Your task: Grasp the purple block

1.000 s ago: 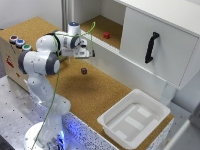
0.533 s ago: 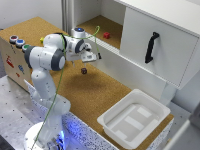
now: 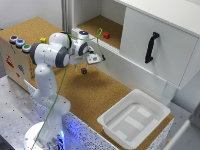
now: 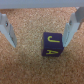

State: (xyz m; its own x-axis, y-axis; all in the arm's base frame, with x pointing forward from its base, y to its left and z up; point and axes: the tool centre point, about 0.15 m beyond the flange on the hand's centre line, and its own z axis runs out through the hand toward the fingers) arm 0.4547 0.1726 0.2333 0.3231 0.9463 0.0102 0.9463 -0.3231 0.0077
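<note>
**Claw poised over the purple block**

Exterior view: the claw (image 3: 93, 58) hangs above the purple block (image 3: 84, 71), which sits on the cork tabletop (image 3: 100, 92) just below it and a little toward the exterior view's left; the two look apart, not touching; a red cube (image 3: 106, 35) lies well apart inside the open cabinet (image 3: 102, 25), a yellow block (image 3: 43, 40) sits on the far tabletop beyond the arm, and a white tray (image 3: 134, 119) stands toward the exterior view's right; the cork around the purple block is bare, so there seems room to descend.

Wrist view: the claw (image 4: 40, 31) is spread wide, its fingers (image 4: 73, 27) standing on either side; the purple block (image 4: 52, 43) lies between them but nearer one finger than the other, and slightly twisted against the line joining them; being a cube, it has no long axis; I judge a small sideways shift would centre it before closing.
</note>
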